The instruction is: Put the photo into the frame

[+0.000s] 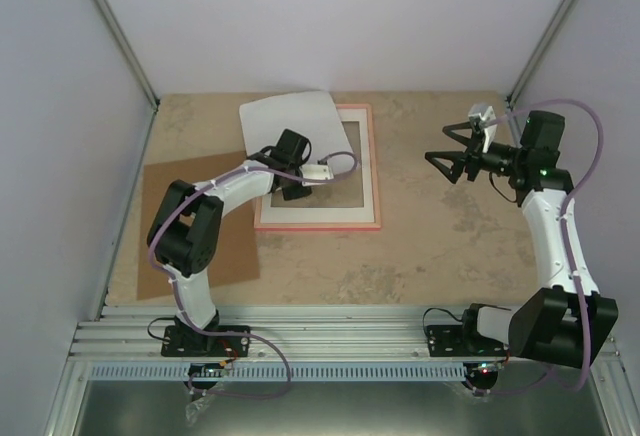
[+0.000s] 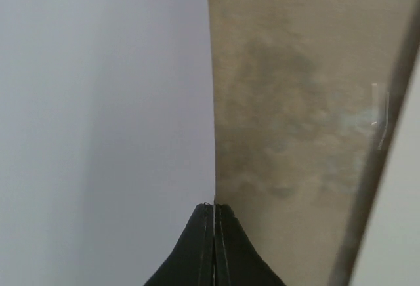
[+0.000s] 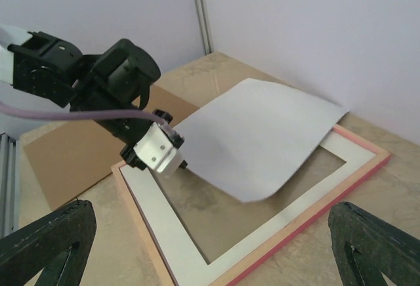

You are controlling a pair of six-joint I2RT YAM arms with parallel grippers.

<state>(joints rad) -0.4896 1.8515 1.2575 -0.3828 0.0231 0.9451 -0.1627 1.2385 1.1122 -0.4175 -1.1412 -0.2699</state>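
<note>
The photo point(image 1: 290, 121) shows only its plain white side; its printed side is hidden. It hangs tilted over the far left part of the frame point(image 1: 372, 171), a thin pink frame with a white mat lying flat on the table. My left gripper point(image 1: 292, 192) is shut on the photo's near edge; in the left wrist view the closed gripper point(image 2: 214, 206) pinches the white sheet point(image 2: 98, 102) edge-on. In the right wrist view the photo point(image 3: 262, 135) curves above the frame point(image 3: 354, 171). My right gripper point(image 1: 440, 146) hovers open to the right of the frame, holding nothing point(image 3: 210, 233).
A plain brown board point(image 1: 230, 246) lies on the table left of the frame, partly under my left arm. White walls and metal posts close in the table at the back and sides. An aluminium rail runs along the near edge.
</note>
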